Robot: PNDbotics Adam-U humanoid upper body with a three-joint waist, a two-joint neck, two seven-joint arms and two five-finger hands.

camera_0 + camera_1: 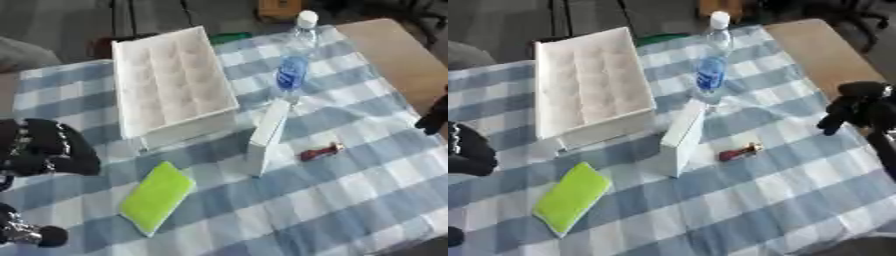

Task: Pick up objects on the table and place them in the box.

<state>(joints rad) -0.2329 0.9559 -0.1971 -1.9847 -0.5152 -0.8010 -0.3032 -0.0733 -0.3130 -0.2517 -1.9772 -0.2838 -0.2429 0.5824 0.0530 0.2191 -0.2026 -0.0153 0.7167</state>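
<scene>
An open white box [171, 85] with a padded bottom stands at the back left of the checked cloth. Off its right front corner is a slim white carton [267, 135], standing on its edge. A clear water bottle [296, 60] with a blue label and white cap stands behind the carton. A small red object [319, 151] lies to the right of the carton. A flat lime-green pad [157, 196] lies in front of the box. My left hand [44, 147] hovers at the left edge, holding nothing that I can see. My right hand [859, 107] hangs at the right edge, fingers relaxed and empty.
The blue-and-white checked cloth [350, 200] covers most of the table, and bare wood [815, 50] shows at the back right. Part of my left hand [26, 234] shows in the lower left corner. Dark floor and clutter lie beyond the far edge.
</scene>
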